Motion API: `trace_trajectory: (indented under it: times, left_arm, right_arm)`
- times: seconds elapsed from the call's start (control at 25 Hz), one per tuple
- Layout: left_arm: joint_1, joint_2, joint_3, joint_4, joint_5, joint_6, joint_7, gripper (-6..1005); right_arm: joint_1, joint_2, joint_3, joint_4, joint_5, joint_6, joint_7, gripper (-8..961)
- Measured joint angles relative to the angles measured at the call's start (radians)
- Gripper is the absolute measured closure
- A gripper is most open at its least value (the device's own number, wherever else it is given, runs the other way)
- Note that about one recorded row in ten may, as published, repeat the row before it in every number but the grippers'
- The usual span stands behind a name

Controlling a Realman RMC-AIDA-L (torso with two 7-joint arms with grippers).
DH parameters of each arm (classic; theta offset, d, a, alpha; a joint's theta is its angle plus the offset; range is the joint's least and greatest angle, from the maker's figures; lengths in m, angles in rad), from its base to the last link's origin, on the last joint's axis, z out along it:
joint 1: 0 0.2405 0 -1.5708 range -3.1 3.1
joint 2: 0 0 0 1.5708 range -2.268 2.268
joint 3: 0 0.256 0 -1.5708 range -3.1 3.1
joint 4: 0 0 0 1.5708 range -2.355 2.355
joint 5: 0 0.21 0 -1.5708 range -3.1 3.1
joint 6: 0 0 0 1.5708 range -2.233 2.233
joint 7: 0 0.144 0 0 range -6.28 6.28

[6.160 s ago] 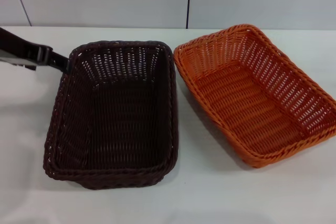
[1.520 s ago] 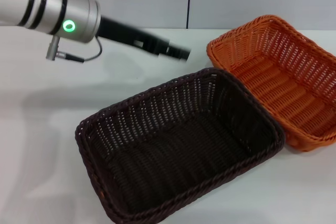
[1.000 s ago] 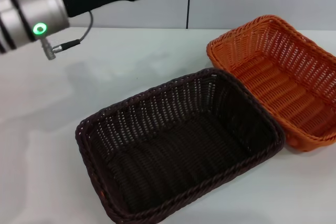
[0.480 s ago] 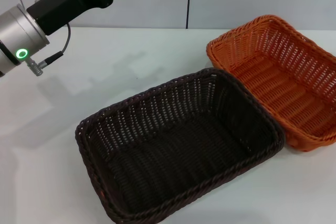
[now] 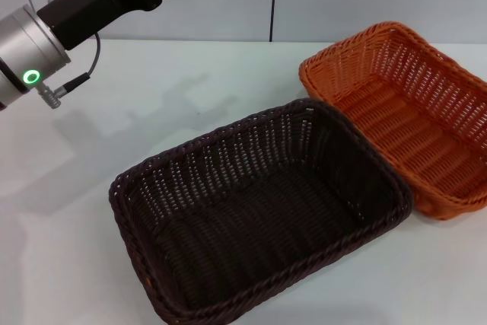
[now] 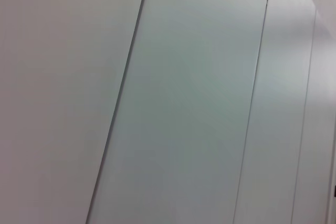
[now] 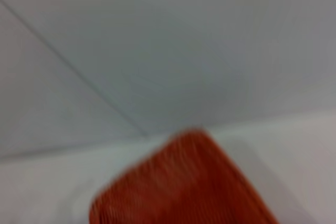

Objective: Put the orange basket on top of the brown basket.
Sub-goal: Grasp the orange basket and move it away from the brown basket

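Head view — orange basket (image 5: 403, 112) touches brown basket (image 5: 259, 218), rims braided.

Tabletop (image 5: 190, 89): white, plain, matte surface filling the head view from the lower edge up to a pale wall along the top.

Brown basket (image 5: 259, 215): lower centre of the frame, set at a diagonal, standing flat on the tabletop with its opening up.

Orange basket (image 5: 403, 112): right and upper right of the frame, also flat on the tabletop, opening up, running off the right edge. Its near long side lies just beside the brown basket's upper right corner; whether the two touch cannot be told.
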Motion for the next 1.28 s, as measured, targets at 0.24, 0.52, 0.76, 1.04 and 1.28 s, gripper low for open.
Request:
trace_trajectory:
  times: [0.24, 0.52, 0.76, 1.04, 1.28]
  left_arm:
    - [-0.012, -0.001, 0.008, 0.013, -0.001, 0.012, 0.002, 139]
    - [-0.027, -0.002, 0.011, 0.026, 0.0, 0.038, 0.002, 139]
    - [-0.051, -0.001, 0.013, 0.056, 0.007, 0.051, 0.003, 140]
    - [-0.06, -0.001, 0.016, 0.058, 0.008, 0.059, 0.003, 140]
    - [-0.069, -0.004, 0.051, 0.065, 0.009, 0.097, 0.003, 140]
  right_arm:
    - [0.077, -0.012, -0.014, -0.066, -0.212, -0.168, 0.115, 340]
    - [0.093, 0.001, -0.108, -0.04, -0.316, -0.178, 0.183, 352]
    - [0.095, 0.023, -0.134, -0.031, -0.346, -0.166, 0.247, 363]
    - [0.087, 0.024, -0.13, 0.003, -0.347, -0.139, 0.325, 375]
    - [0.087, 0.027, -0.124, 0.08, -0.342, -0.089, 0.36, 385]
